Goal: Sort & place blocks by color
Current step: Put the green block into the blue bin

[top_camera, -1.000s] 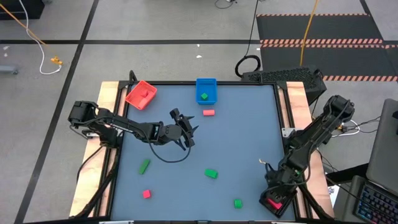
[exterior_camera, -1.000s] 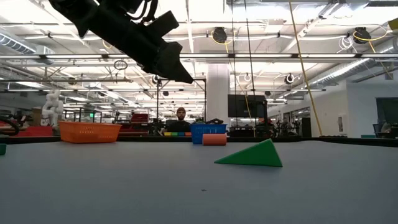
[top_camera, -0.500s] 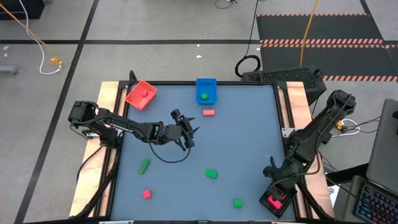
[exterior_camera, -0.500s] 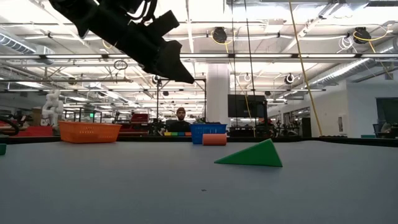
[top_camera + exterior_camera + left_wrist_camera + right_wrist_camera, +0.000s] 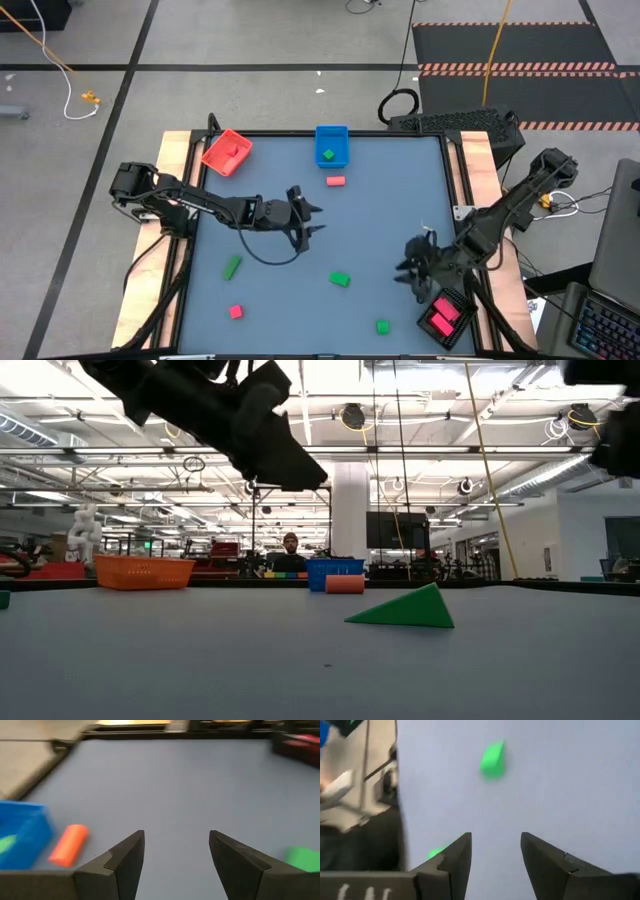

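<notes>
Small blocks lie loose on the blue-grey table: a red one (image 5: 335, 181) near the blue tray, a green bar (image 5: 232, 266), a green block (image 5: 340, 279), a pink one (image 5: 236, 311) and a green one (image 5: 382, 326) near the near edge. My left gripper (image 5: 308, 218) hovers open above mid-table, touching nothing; its wrist view shows the red block (image 5: 67, 845) and a green block (image 5: 302, 857) ahead. My right gripper (image 5: 408, 270) is open over the table's right part, pointing at the green block (image 5: 493, 759).
The red tray (image 5: 227, 152) at the far left holds a red block. The blue tray (image 5: 332, 146) at the far edge holds a green one. The black tray (image 5: 445, 320) at the near right corner holds two pink blocks. A person sits far beyond the table.
My right gripper has swung from above the black tray at the near right corner toward the table's left and far side, out over the table. My left gripper has shifted slightly toward the table's right. No block has moved.
</notes>
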Controlling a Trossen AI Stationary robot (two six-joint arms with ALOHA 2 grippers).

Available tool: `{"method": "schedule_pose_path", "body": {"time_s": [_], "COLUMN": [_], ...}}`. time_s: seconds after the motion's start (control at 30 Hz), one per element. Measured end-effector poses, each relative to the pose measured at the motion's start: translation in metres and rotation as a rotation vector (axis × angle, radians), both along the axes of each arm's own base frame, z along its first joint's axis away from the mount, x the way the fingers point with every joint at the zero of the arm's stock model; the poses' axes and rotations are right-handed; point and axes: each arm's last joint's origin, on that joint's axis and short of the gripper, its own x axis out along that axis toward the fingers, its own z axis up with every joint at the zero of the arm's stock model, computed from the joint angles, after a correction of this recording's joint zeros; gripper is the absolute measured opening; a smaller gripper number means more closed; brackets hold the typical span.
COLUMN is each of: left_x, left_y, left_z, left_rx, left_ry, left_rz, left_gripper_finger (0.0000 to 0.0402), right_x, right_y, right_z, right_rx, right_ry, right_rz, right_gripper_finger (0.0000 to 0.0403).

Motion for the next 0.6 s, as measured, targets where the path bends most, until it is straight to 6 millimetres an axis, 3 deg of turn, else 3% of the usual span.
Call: {"method": "schedule_pose_path", "body": {"time_s": [0.27, 0.6], "left_x": [-0.004, 0.003], "left_y": [-0.031, -0.066], "left_z": [-0.001, -0.011], "left_rx": [-0.139, -0.133], "left_ry": [0.032, -0.070], "left_rz": [-0.353, -0.473], "left_gripper_finger": [0.0223, 0.0223], "right_x": [0.026, 0.059], "right_y": [-0.022, -0.032], "right_z": [0.003, 0.006], "right_rx": [-0.217, -0.431], "right_ry": [-0.114, -0.302], "right_rz": [0.035, 0.071], "right_gripper_finger": [0.0164, 0.0164]}}
